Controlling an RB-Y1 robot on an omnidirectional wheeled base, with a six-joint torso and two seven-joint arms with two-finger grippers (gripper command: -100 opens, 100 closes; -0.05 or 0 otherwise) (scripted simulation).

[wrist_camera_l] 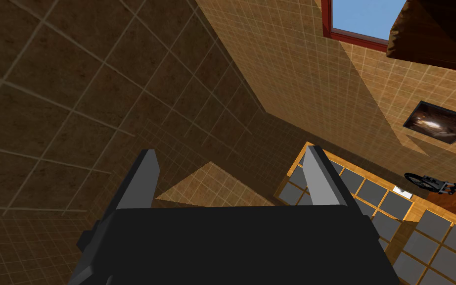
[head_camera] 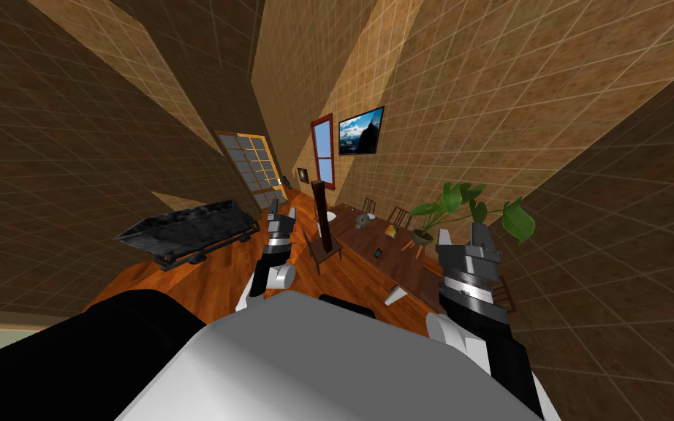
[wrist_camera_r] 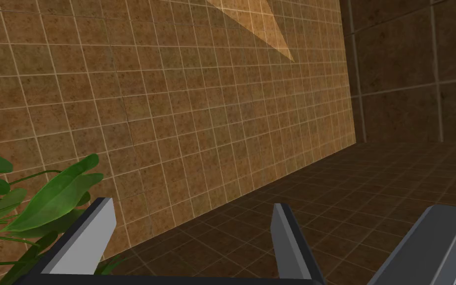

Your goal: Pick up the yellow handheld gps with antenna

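A small yellow object, seemingly the gps, lies on the long dark wooden table ahead of me, too small to make out an antenna. Close to it on the table are a grey lumpy object and a small dark item. My left gripper is raised to the left of the table, and in its wrist view the left gripper stands open and empty. My right gripper hangs near the table's right side by the plant; in its wrist view the right gripper is open and empty.
A leafy potted plant stands beyond the table, close to my right hand. Chairs line the table, and a tall dark post rises beside it. A black cart-like object sits on the wooden floor at left.
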